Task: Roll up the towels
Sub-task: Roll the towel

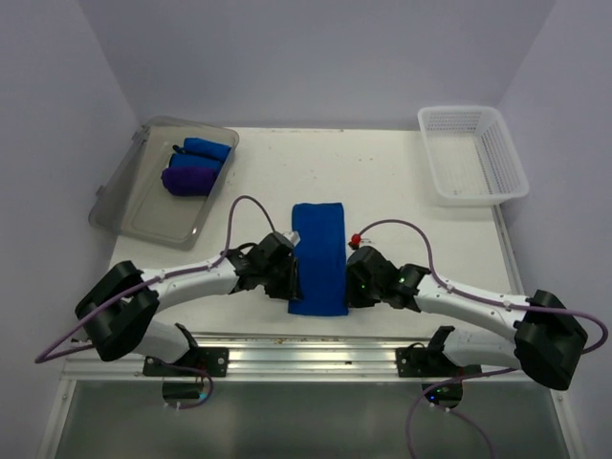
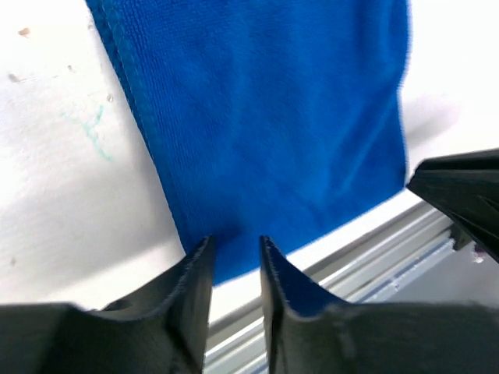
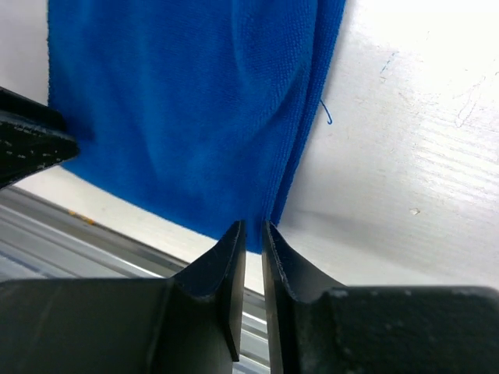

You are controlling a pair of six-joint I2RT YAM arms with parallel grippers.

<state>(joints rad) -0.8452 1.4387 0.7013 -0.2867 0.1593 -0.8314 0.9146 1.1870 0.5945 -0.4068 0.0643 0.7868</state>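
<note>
A royal blue towel lies flat as a long folded strip in the middle of the table, its short end toward me. My left gripper is at its near left corner. In the left wrist view its jaws stand a narrow gap apart, with the towel edge between the tips. My right gripper is at the near right corner. There its jaws are almost together, opening at the layered towel edge. Three rolled towels, two blue and one dark purple, lie in the tray.
The clear grey tray sits at the far left of the table. A white mesh basket stands at the far right. The metal rail of the table's near edge runs just on the near side of both grippers.
</note>
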